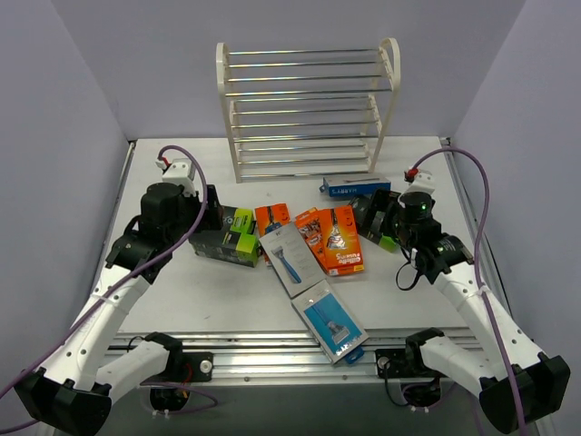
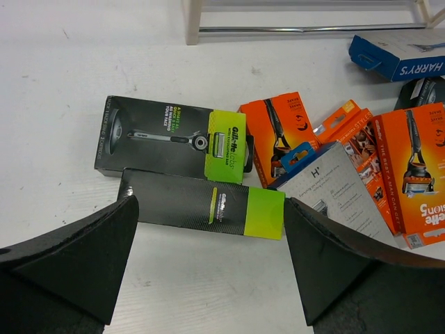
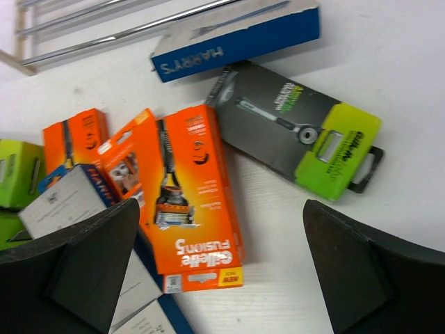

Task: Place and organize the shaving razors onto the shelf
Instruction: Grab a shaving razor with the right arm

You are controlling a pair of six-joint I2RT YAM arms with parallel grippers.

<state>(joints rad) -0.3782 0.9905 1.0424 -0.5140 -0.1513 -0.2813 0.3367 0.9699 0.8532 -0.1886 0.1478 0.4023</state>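
Right now my left gripper (image 2: 209, 217) hangs wide open and empty over the nearer black-and-lime box (image 2: 174, 198), on the table (image 2: 62, 76) short of the shelf (image 1: 223, 100), and closing could snag the box just behind (image 2: 156, 139).

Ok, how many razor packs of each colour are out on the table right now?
Orange packs: 3
Black-and-green boxes: 3
Blue/grey packs: 3
Total: 9
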